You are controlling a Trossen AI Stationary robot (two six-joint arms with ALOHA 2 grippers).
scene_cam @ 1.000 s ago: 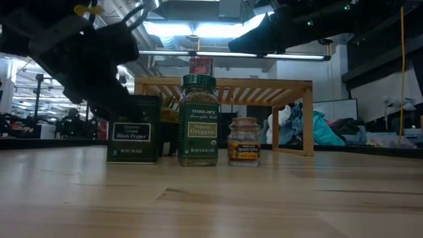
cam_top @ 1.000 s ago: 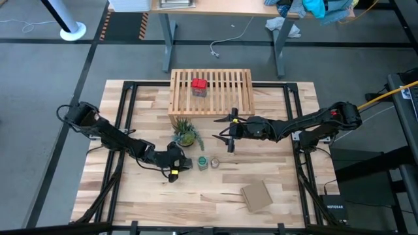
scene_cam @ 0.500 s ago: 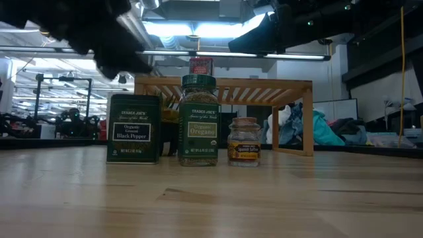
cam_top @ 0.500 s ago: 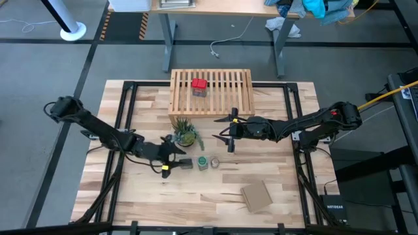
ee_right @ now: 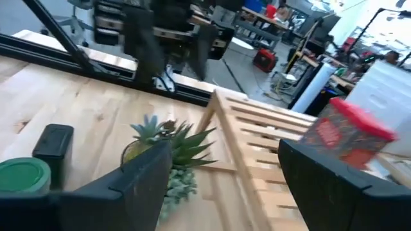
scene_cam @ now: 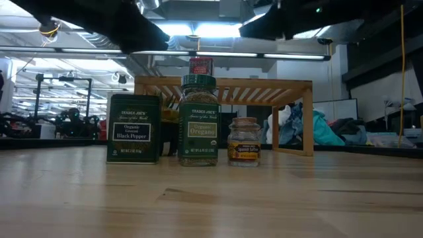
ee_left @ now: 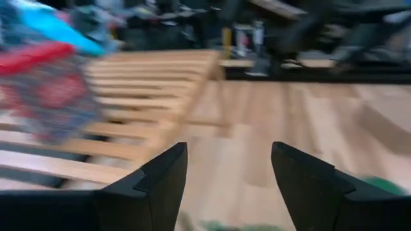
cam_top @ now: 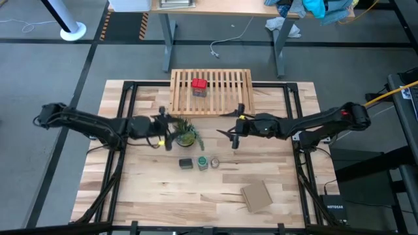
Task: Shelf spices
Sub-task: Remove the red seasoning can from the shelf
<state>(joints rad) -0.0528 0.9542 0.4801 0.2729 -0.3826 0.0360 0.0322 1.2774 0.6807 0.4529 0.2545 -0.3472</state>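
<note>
Standing at the table and reading across from the left, I note the left gripper (cam_top: pixel 163 124) raised off the surface just beside the potted plant (cam_top: pixel 185 134), near the shelf's front left corner. Its fingers (ee_left: pixel 160 179) are spread with nothing between them, and it looks out over the slats. My judgement is that it carries no load and is between picks.

Three spices stand unshelved in a row on the butcher-block table (cam_top: pixel 130 189), in front of the plant. The dark tin (scene_cam: pixel 134 128) is a flat-sided box with a printed pepper label. Close by it, the green-capped jar (scene_cam: pixel 199 120) is a taller glass cylinder showing dried herb. The small clear jar (scene_cam: pixel 244 141) is squat, with brownish contents. All three sit upright and close together, which should suit a pinch across their sides.

The shelf (cam_top: pixel 211 91) is a low rack of pale wood slats on solid side legs, at the table's far edge. The red tin (cam_top: pixel 198 87) already stands on it, left of middle; one of four is placed.

The right gripper (cam_top: pixel 234 136) hovers near the shelf's front right corner, fingers (ee_right: pixel 138 183) wide apart and empty. A flat cardboard piece (cam_top: pixel 256 196) lies near the front edge, well apart from the spices.
</note>
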